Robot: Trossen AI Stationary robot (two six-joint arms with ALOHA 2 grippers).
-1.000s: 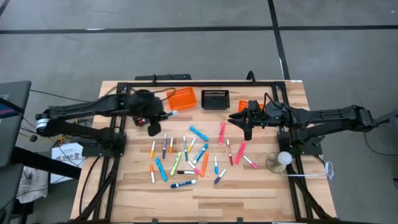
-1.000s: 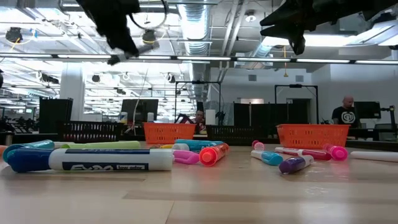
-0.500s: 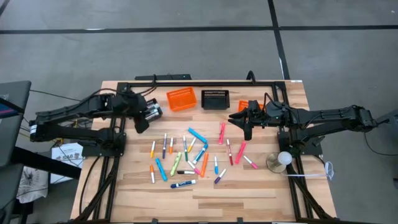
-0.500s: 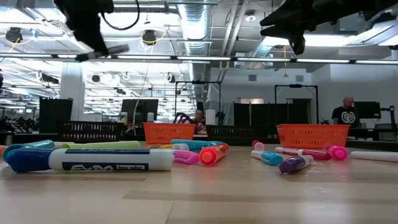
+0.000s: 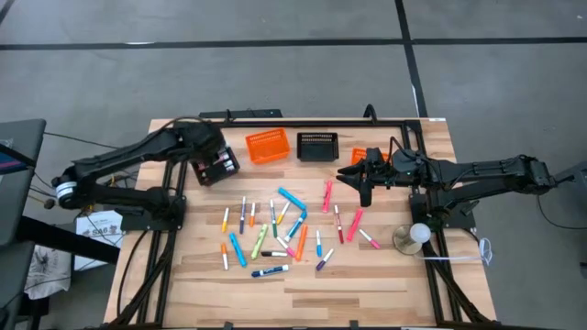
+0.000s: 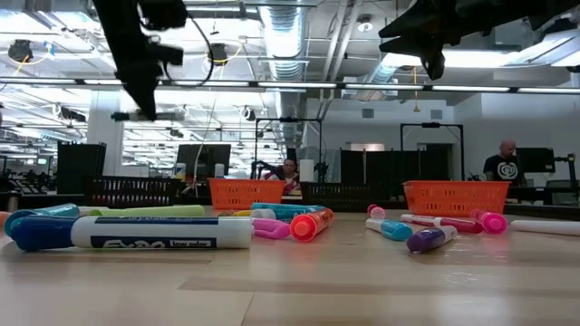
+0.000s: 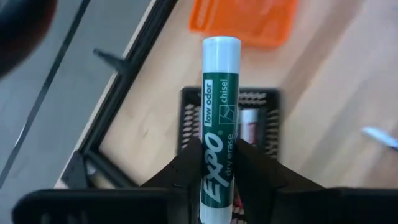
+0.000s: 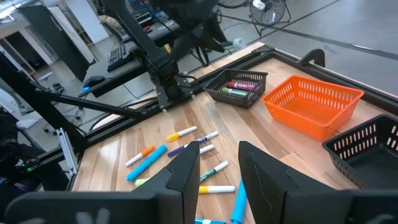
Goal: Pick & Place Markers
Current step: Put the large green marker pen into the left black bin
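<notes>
At the upper left of the table [image 5: 385,275] in the overhead view, the left gripper [image 5: 213,165] hangs above a black basket [image 5: 220,169], its fingers [image 7: 252,163] clamped on a green marker [image 7: 219,112] that points out over the basket. Right of it along the far edge sit an orange basket [image 5: 267,146], a second black basket [image 5: 317,146] and another orange basket [image 5: 359,156]. The loose markers [image 5: 275,225] lie scattered mid-table, centre of frame. At right, the right gripper [image 5: 364,188] hovers above the wood just beyond the pink pens, fingers [image 8: 186,168] parted and holding nothing.
</notes>
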